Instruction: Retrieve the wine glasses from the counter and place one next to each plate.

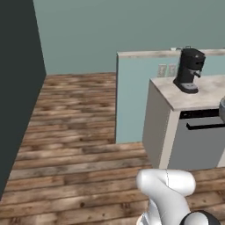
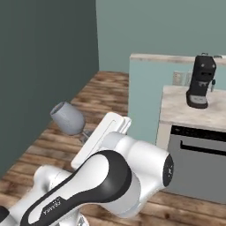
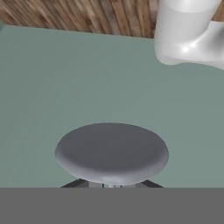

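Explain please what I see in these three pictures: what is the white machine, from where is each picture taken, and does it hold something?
The white machine is a robot arm on a driving base in a simulated kitchen. Two pictures come from cameras on the base, behind the arm to its left and right. The third comes from a camera on the hand, looking along the gripper. The gripper is shut on a grey-blue wine glass, held tilted above the wooden floor; the hand camera sees its foot from close. On the counter stands a black coffee machine.
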Tool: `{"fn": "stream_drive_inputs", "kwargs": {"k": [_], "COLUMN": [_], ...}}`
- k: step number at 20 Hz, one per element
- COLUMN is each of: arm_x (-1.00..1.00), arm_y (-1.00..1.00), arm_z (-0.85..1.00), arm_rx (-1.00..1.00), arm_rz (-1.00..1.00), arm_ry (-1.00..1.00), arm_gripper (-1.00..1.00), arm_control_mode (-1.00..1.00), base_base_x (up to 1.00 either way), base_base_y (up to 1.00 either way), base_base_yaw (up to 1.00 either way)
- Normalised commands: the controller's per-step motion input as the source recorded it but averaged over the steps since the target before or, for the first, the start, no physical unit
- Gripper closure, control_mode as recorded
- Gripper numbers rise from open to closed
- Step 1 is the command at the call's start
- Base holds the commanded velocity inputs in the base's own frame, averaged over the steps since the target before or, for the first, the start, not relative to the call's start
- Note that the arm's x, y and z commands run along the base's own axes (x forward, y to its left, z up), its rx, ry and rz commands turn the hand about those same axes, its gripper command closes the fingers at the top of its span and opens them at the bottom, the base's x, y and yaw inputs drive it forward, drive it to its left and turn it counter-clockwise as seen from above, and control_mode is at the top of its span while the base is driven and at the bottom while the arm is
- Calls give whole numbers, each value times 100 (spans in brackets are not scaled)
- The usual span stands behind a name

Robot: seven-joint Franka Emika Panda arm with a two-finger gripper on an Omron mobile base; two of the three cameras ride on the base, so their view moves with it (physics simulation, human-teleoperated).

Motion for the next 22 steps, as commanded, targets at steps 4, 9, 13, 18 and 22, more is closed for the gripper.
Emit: {"fn": "stream_drive_inputs", "kwargs": {"k": [4,9,13,18,22], "arm_x": [0,0,0,0,0], "arm_y": [0,0,0,0,0], "arm_z": [0,0,0,0,0], "arm_rx": [0,0,0,0,0], "arm_rz": [0,0,0,0,0], "arm_ry": [0,0,0,0,0], "arm_gripper": [100,100,100,100,100], "arm_control_mode": [100,100,100,100,100], "base_base_x": [56,97,100,100,100], "base_base_y": [100,100,100,100,100], "base_base_yaw": [-7,-14,-16,-17,-20]}}
